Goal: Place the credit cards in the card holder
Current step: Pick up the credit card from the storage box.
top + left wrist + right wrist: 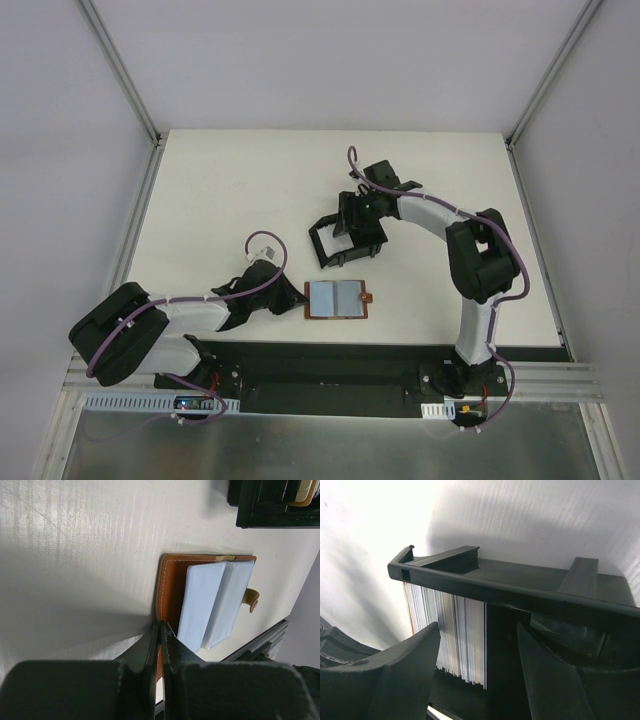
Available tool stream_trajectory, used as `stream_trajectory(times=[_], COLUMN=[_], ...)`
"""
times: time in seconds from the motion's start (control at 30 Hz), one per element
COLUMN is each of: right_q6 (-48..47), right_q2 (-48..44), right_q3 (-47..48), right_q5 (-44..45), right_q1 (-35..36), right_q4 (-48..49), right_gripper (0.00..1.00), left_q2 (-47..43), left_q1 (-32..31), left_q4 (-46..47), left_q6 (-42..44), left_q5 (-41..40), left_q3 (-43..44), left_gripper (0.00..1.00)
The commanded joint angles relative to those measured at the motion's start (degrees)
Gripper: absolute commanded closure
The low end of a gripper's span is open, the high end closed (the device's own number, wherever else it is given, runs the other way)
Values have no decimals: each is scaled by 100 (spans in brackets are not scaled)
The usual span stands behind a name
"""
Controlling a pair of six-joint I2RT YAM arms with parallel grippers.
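Credit cards [455, 630] stand in the card holder [520, 587] at the open right claw [478, 627]; the left claw [159, 627] pinches the wallet [170, 585] on a white table [220, 180].

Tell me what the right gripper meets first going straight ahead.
Most likely the cards standing in the card holder, just ahead between the open fingers of the right gripper; depth is unclear.

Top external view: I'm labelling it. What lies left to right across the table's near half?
Left arm's pincer → open brown leather wallet → right arm's black elbow. The black plastic card holder and right pincer sit over the wallet's span, so left out.
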Motion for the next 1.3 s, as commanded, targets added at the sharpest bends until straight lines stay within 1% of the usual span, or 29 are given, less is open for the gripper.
stream_trajectory(times=[0.0, 0.13, 0.23, 0.27, 0.37, 0.5, 0.57, 0.7, 0.8, 0.87, 0.93, 1.0, 1.17, 1.23, 1.27], right_q6=[-14, 39, 91, 109, 135, 144, 153, 153, 162, 153, 162, 153, 56, 21, -5], right_q2=[45, -148, -271, -315, -412, -474, -491, -517, -535, -553, -570, -597, -702, -772, -807], right_q3=[247, 168, 160, 151, 133, 124, 124, 133, 142, 151, 151, 168, 212, 203, 203], right_q5=[-316, -220, -281, -290, -299, -299, -299, -316, -299, -299, -272, -220, -27, 105, 167], right_q1=[80, 80, 71, 80, 80, 71, 80, 80, 80, 71, 80, 80, 71, 62, 71], right_q4=[-22, 13, 39, 74, 92, 83, 83, 66, 66, 57, 57, 40, -48, -66, -66], right_gripper=[35, 43, 55, 57, 60, 63, 67, 69, 73, 78, 81, 88, 90, 93, 97], left_q2=[201, 245, 254, 254, 271, 289, 289, 306, 333, 350, 359, 359, 359, 350, 350], left_q1=[66, 66, 75, 66, 66, 75, 75, 75, 66, 66, 66, 75, 75, 66, 66], left_q4=[-725, -716, -716, -725, -716, -707, -716, -690, -672, -672, -672, -681, -663, -663, -672], left_q6=[259, 259, 268, 276, 276, 276, 285, 277, 294, 294, 294, 294, 312, 312, 303], left_q5=[27, 44, 62, 62, 62, 80, 88, 106, 123, 132, 141, 132, 150, 150, 141], left_q3=[-28, -19, -1, 7, 16, 16, 16, 16, 34, 43, 43, 60, 43, 51, 43], left_gripper=[100, 100, 100, 100, 100, 100, 100, 100, 100, 100, 100, 100, 100, 100, 100])
